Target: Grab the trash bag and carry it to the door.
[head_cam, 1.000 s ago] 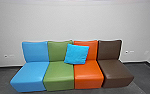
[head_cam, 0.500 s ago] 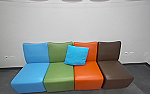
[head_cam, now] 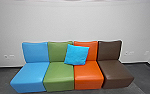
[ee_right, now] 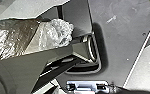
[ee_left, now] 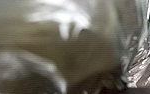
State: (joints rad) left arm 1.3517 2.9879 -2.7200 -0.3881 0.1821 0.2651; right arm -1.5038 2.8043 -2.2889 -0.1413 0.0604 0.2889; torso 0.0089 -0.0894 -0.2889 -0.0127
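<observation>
A: What does the head view show?

B: Four padded seats side by side. The blue seat (head_cam: 29, 75) is at 8 o'clock, the green seat (head_cam: 59, 75) at 7, the orange seat (head_cam: 88, 75) at 5 and the brown seat (head_cam: 116, 72) at 4. A turquoise cushion (head_cam: 76, 55) sits tilted near the middle, against the backs of the green and orange ones.

A: And around them?

B: A pale wall (head_cam: 73, 22) behind, at 12 o'clock, with small wall fittings at 9 and 3. Dark floor (head_cam: 148, 77) beyond the brown seat, out at 4.

A: Now the left wrist view. Where's the trash bag?

B: Right up close to that camera: the trash bag (ee_left: 73, 52), shiny film with murky brown behind it, blurred in part, with sharper creases along one side.

A: Is the left pincer gripping it?

B: I cannot tell, nor whether that pincer is spread or closed.

A: And the right wrist view?

B: The bag again, brown and crinkled, with a clear, bunched end (ee_right: 58, 32). A smooth dark part of the robot (ee_right: 18, 72) hides some of it.

A: The right pincer?

B: Its state I cannot tell either, nor whether it has hold of the bag.
</observation>
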